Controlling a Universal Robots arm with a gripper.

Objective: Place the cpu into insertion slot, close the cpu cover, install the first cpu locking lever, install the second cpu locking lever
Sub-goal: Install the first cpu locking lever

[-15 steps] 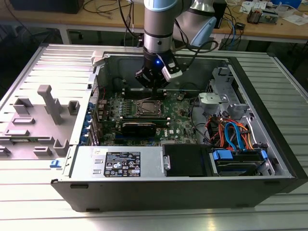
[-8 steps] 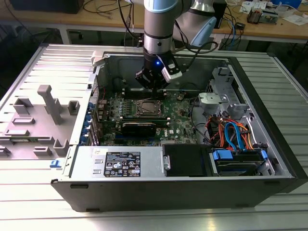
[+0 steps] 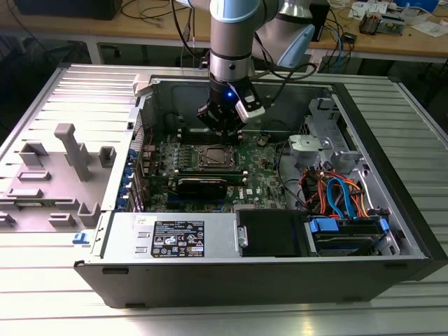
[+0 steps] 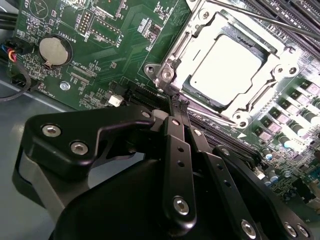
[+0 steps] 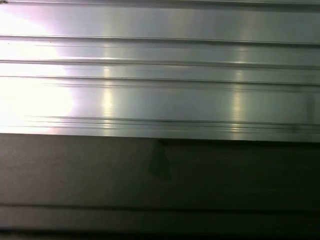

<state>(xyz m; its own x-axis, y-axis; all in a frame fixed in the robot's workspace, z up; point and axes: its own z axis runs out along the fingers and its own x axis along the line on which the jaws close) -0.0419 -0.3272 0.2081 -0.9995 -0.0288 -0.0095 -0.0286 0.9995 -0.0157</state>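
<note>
The cpu [image 4: 226,64], a dull silver square, lies in the insertion slot [image 3: 212,157] on the green motherboard. The cpu cover [image 4: 282,62], a silver frame, lies down around it. A thin metal locking lever [image 4: 270,20] runs along the socket's far side. In the exterior view my gripper [image 3: 222,133] hangs inside the open computer case, just behind the socket. In the second wrist view its black fingers [image 4: 179,112] come together at a corner of the socket frame. The gripper [image 4: 177,102] is shut, and nothing shows between its fingers.
Black memory slots [image 3: 183,136] flank the socket. A coin battery [image 4: 54,50] sits on the board. Orange and blue cables [image 3: 336,196] and a drive bay fill the case's right. The power supply [image 3: 175,238] lies in front. A grey plastic shroud [image 3: 70,150] rests outside on the left.
</note>
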